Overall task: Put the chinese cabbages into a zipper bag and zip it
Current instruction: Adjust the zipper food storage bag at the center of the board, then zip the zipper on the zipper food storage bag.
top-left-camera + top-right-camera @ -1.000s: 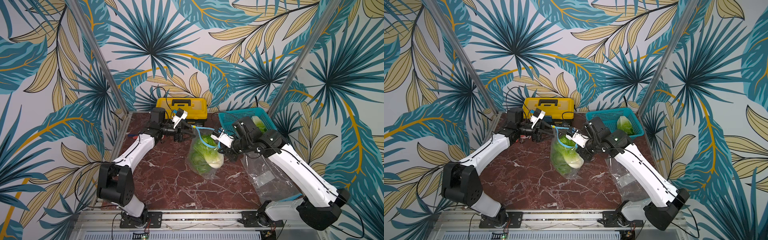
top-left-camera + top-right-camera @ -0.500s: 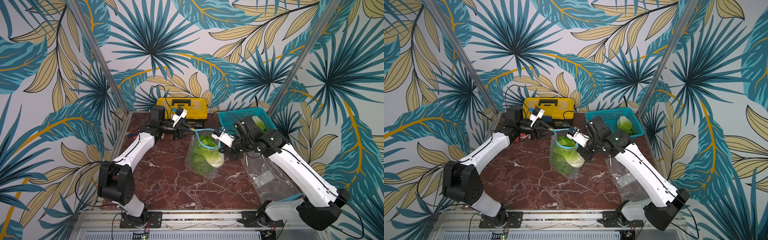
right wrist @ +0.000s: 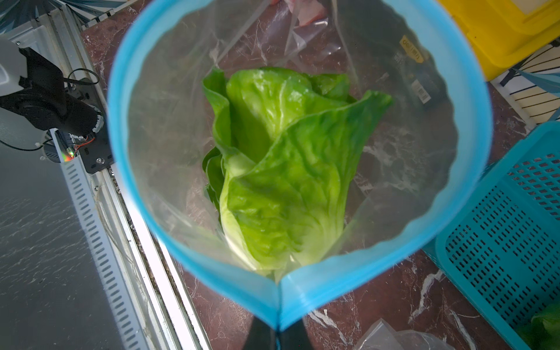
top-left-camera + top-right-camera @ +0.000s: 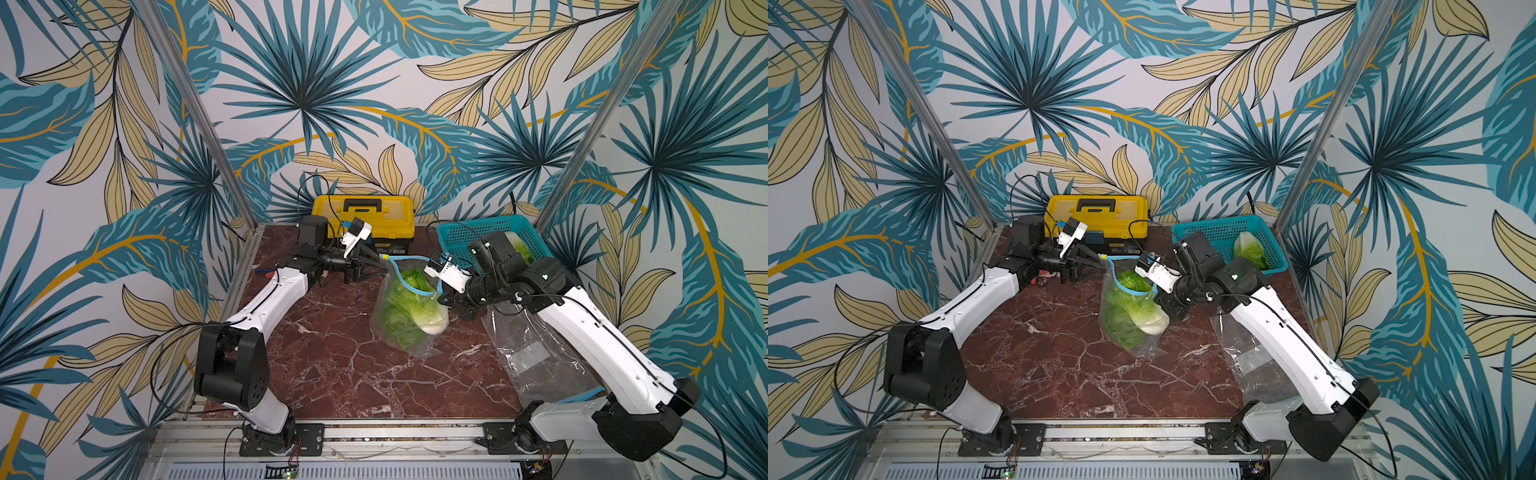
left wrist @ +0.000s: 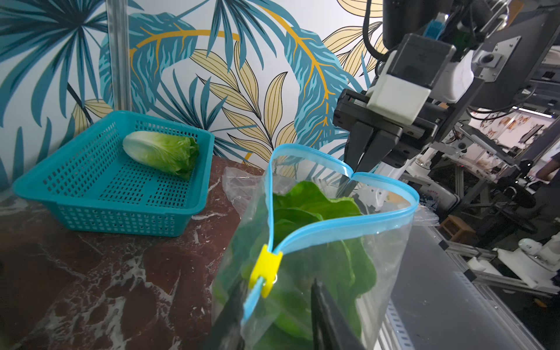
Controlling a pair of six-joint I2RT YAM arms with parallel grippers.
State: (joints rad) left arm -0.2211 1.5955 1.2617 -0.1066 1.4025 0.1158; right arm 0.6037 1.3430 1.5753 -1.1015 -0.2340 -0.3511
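Clear plastic of the zipper bag (image 4: pixel 419 349) stands upright near the middle of the worktop (image 4: pixel 332 365), a little toward the far edge, with its blue zipper rim (image 5: pixel 333 221) forming an open loop. Two cabbages (image 4: pixel 405 307) sit inside, their green leaves toward the mouth. One white base presses against the bag's wall on the side facing the right edge.

The right claw (image 5: pixel 353 175) is pinched tight on the rim at the end nearer the right edge. At the opposite end the left claw (image 4: pixel 381 266) stands narrowly parted, its fingers astride the rim just behind the yellow slider (image 5: pixel 265 269). One finger touches the blue strip; whether they press it I cannot tell.

A third cabbage (image 4: pixel 1250 251) lies on its side in the teal basket (image 4: pixel 1214 237) at the far right corner, just beyond the right arm. A yellow toolbox (image 4: pixel 363 216) sits against the far edge, just behind the left claw. A spare clear bag (image 4: pixel 536 357) lies flat along the right edge beneath the right arm. Bare marble runs from the bag to the front and left edges.
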